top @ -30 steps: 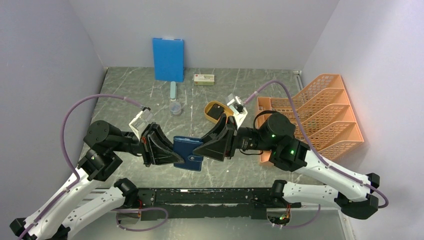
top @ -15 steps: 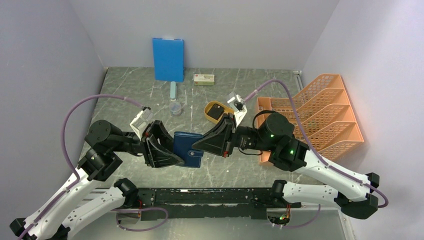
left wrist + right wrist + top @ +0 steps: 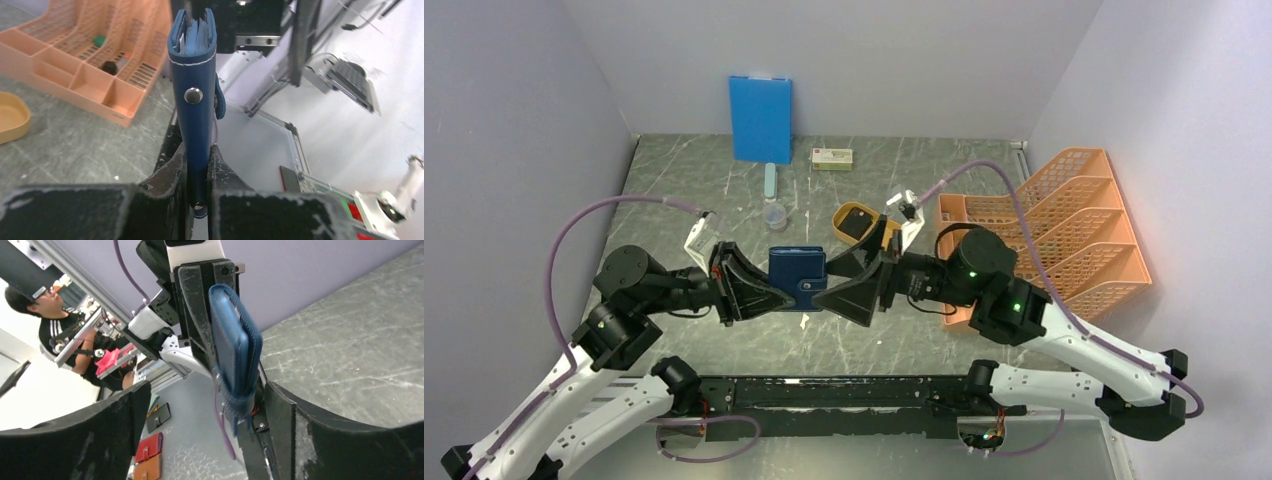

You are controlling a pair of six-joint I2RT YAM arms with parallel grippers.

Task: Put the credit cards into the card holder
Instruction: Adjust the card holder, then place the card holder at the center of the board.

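Firmly, the left jaws pinch the card holder point(image 3: 796, 278) by one edge; the right jaws gape wide at its opposite end, gripping nothing.

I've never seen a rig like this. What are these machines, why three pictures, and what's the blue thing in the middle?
These are two robot arms bolted to a table. The wide picture comes from a camera above and behind them; the other two come from a camera on each wrist. The left gripper is shut on one edge of a navy card holder. The right gripper is open, its fingers spread either side of it. Also there: a yellow tray, an orange file rack, a blue board and a small box.
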